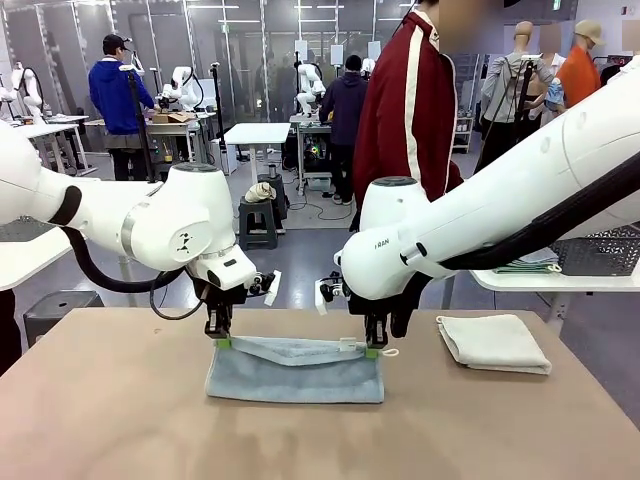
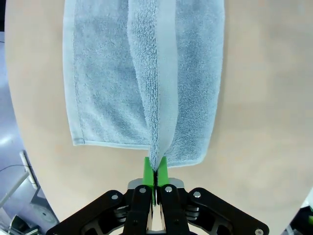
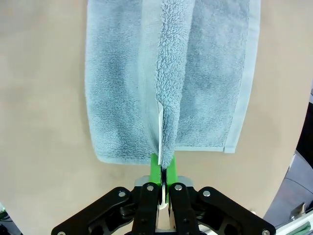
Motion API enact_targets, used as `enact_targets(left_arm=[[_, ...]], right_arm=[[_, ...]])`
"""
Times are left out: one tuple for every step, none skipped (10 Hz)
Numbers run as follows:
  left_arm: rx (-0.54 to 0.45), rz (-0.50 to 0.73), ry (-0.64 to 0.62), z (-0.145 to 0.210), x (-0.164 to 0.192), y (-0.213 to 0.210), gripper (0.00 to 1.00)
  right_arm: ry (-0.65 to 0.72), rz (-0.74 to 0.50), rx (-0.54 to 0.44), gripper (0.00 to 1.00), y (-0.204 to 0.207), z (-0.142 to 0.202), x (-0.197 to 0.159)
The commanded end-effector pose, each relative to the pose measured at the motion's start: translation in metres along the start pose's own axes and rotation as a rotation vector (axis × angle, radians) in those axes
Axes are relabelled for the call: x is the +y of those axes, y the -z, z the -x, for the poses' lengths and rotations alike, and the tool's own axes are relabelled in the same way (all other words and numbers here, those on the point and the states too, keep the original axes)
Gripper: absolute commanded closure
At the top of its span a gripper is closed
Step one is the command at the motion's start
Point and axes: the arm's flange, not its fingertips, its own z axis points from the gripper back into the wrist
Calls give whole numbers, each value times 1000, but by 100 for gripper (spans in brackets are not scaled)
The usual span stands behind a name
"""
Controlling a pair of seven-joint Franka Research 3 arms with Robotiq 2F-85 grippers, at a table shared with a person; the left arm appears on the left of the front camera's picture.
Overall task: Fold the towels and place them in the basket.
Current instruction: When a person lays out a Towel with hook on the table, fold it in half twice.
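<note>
On tan table (image 1: 100,420), half-folded light blue terry towel (image 1: 295,378) is sagging between L end effector (image 1: 221,343) & R end effector (image 1: 372,351), both pinching its hem; lab behind.

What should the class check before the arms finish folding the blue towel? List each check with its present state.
1. Left gripper shut on the blue towel's edge: ok.
2. Right gripper shut on the same edge: ok.
3. Both held corners raised to about the same height: ok.
4. Lower layer lying flat on the table: ok.
5. White towel folded and apart from the blue towel: ok.
6. Room inside the basket: cannot tell.
</note>
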Motion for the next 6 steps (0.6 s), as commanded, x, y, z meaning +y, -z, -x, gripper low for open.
enact_targets(left_arm=[[-13,12,23,1,25,16,97],[-7,19,15,0,33,23,97],[-4,22,13,2,39,28,97],[-3,32,9,4,46,34,97],[5,36,7,7,52,41,97],[8,39,7,9,56,44,97]], right_arm=[[-41,22,-1,95,9,1,-19],[-43,26,3,95,14,2,-24],[-43,32,9,95,17,1,-27],[-37,34,16,95,20,3,-30],[-34,39,28,95,23,5,-34],[-41,45,20,95,25,7,-37]])
